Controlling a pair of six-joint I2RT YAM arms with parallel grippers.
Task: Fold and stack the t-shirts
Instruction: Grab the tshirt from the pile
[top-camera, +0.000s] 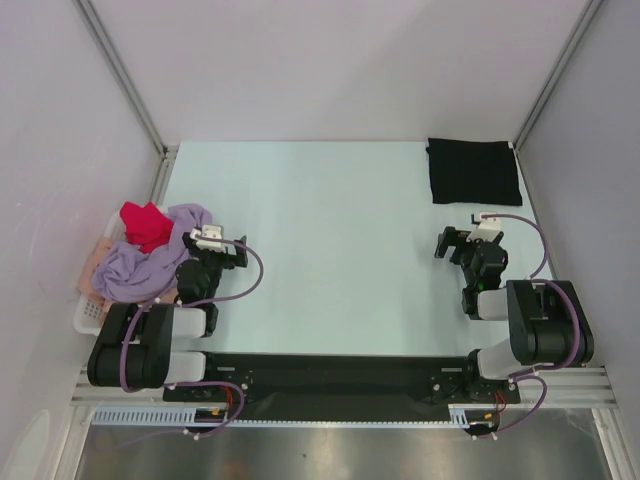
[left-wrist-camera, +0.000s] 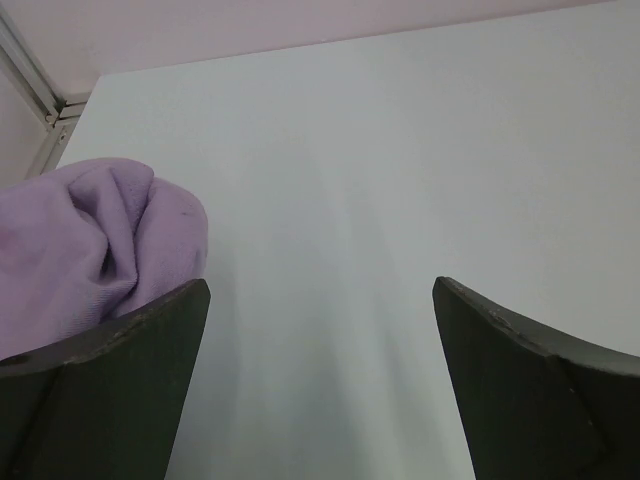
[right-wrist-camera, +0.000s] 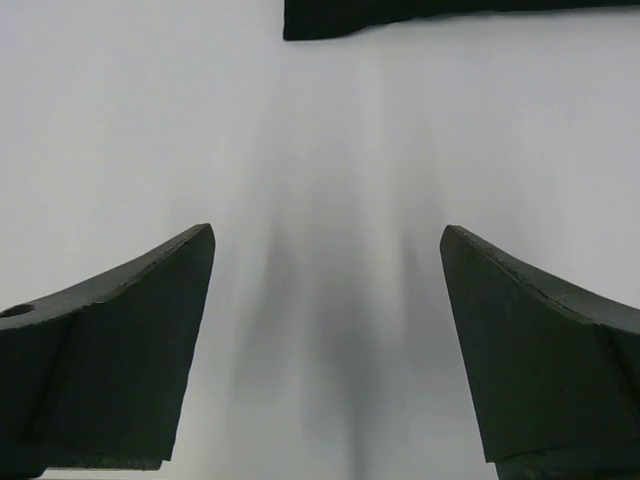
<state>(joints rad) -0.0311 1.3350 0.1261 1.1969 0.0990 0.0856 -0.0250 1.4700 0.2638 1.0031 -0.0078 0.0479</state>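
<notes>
The left fingers (left-wrist-camera: 110, 390) and right fingers (right-wrist-camera: 110, 340) are spread wide, holding nothing. The lavender shirt (top-camera: 140, 262), magenta shirt (top-camera: 145, 222) and peach shirt (top-camera: 97, 260) lie heaped over a white basket (top-camera: 88, 315) at left; pulling one may drag the others out. The black folded shirt (top-camera: 474, 170) lies far right. Pale tabletop (top-camera: 340, 220), plain white walls (top-camera: 330, 60).

T-shirts: four. Black t-shirt (top-camera: 474, 171) at the table (top-camera: 330, 225) far-right corner; lavender t-shirt (top-camera: 140, 262), magenta-red t-shirt (top-camera: 145, 224) and peach-pink t-shirt (top-camera: 96, 256) at its left edge. Basket (top-camera: 88, 318): one. Grippers: two, left gripper (top-camera: 240, 252) and right gripper (top-camera: 446, 243).
</notes>
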